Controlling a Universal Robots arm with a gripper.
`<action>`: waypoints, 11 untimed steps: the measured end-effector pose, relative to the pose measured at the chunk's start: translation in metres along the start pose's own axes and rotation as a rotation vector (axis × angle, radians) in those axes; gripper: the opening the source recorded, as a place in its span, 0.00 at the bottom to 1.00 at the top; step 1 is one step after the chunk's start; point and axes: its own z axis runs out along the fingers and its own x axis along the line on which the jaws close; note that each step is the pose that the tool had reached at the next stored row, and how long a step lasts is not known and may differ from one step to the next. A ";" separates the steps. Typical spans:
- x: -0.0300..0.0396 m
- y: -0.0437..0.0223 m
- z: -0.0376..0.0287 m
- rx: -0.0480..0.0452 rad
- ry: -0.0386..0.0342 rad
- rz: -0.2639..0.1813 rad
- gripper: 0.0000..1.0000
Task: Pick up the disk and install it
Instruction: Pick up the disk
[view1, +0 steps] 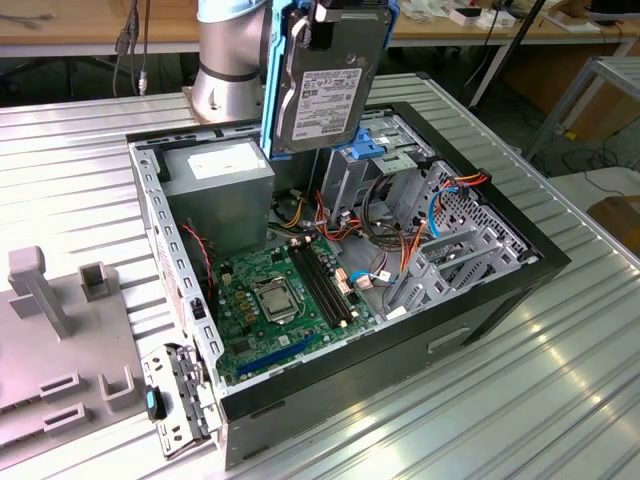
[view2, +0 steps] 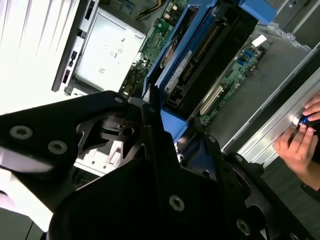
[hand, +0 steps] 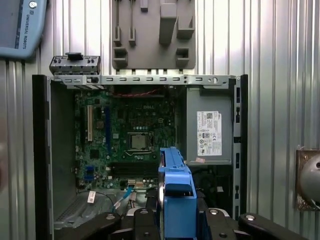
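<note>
Looking down through the first wrist view, I see the gripper (hand: 177, 222) closed on the disk (hand: 175, 170), its black fingers pressed against either side of the blue carrier frame. In the exterior view the disk hangs upright on its edge with the labelled face toward the camera. It is held above the open computer case (view1: 320, 380) and not yet seated in it. The case lies on its side on the ribbed metal table (view1: 500, 410) with its side panel off, so I can see what it holds. A green motherboard (view1: 250, 320) covers the floor, carrying a processor socket (view1: 272, 297) and a row of dark memory slots (view1: 325, 285) just beside it. A grey power supply (view1: 215, 195) with a white label fills the far corner toward the exterior view's left. Next to it stands a metal drive cage (view1: 345, 185), and the disk's lower edge appears just above this cage. A tangle of orange, red and blue cables (view1: 395, 225) runs from the cage toward the exterior view's right. Outside the case, on the exterior view's left, a grey fixture plate (view1: 50, 350) lies on the table. In the second wrist view a person's hand (view2: 300, 137) rests at the metal edge beside the case, touching something small that I cannot make out.
</note>
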 end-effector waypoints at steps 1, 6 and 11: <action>0.0007 -0.0015 0.0009 0.0001 0.0000 0.000 0.37; 0.0148 -0.0016 0.0072 0.0017 0.0001 0.003 0.37; 0.0200 -0.0066 0.0114 0.0018 0.0001 0.004 0.37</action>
